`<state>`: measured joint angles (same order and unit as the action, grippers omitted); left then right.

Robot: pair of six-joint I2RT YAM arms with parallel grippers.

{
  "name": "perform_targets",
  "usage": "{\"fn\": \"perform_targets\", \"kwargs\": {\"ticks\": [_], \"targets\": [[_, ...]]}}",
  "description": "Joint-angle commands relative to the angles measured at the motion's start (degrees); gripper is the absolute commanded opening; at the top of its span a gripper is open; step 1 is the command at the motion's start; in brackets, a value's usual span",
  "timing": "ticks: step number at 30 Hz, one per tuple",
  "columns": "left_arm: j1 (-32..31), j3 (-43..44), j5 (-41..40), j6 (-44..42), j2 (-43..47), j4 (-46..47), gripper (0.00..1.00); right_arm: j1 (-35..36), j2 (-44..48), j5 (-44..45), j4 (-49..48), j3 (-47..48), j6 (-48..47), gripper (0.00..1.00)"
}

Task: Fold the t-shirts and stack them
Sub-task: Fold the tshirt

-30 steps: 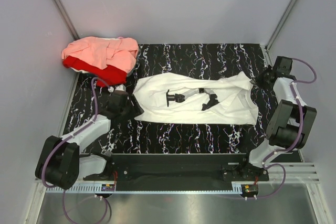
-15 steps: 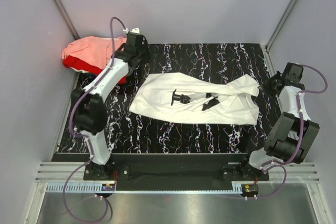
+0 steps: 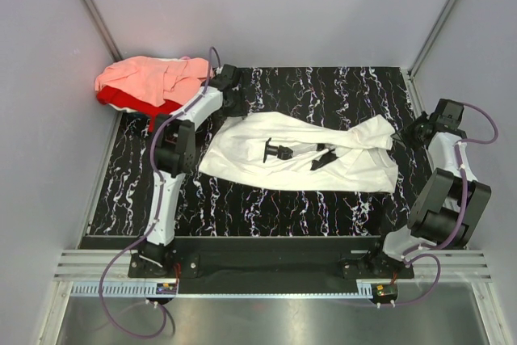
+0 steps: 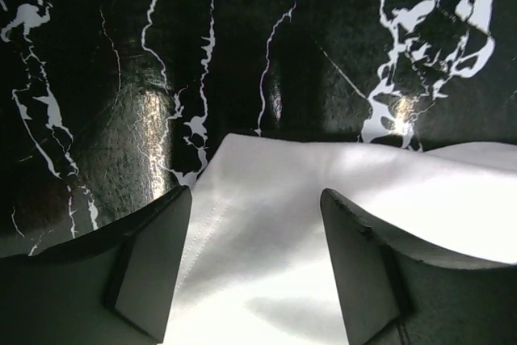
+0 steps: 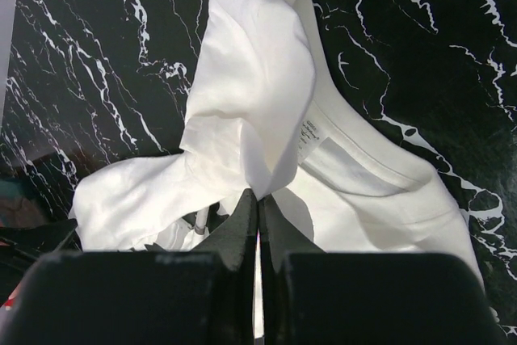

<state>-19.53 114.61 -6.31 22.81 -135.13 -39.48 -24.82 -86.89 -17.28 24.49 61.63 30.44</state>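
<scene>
The white t-shirt [image 3: 355,163] with a black print [image 3: 279,151] lies crumpled across the middle of the black marble table [image 3: 323,90]. My left gripper [image 3: 232,111] hovers open over its far-left corner. In the left wrist view that hemmed white corner [image 4: 323,191] sits between the spread fingers of the left gripper [image 4: 258,260], which touch nothing. My right gripper [image 3: 406,133] is shut on a raised fold of the white shirt [image 5: 250,94] beside the collar, and the cloth is pinched at the tips of the right gripper [image 5: 258,199]. The salmon-pink shirt [image 3: 149,77] lies bunched on the red one [image 3: 121,101] at the far left.
Grey enclosure walls [image 3: 48,119] stand close on the left, back and right. A metal rail [image 3: 275,264] and both arm bases run along the near edge. Bare marble shows in front of the white shirt [image 3: 275,208].
My left arm swung from the near left, past the pink pile, down to the white shirt's far-left corner, and its jaws spread wider. The right gripper stayed shut on the shirt's right end.
</scene>
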Motion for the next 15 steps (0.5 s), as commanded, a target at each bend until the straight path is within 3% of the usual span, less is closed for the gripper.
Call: {"fn": "perform_targets", "kwargs": {"ticks": [1,15], "targets": [[0.02,5.54,1.47,-2.50,-1.27,0.46,0.72,-0.14,0.06,-1.44,-2.52,-0.02,0.41,0.00],[0.90,9.50,5.25,-3.38,-6.37,1.95,0.76,-0.14,-1.00,-2.94,-2.96,0.25,0.68,0.00]]}}
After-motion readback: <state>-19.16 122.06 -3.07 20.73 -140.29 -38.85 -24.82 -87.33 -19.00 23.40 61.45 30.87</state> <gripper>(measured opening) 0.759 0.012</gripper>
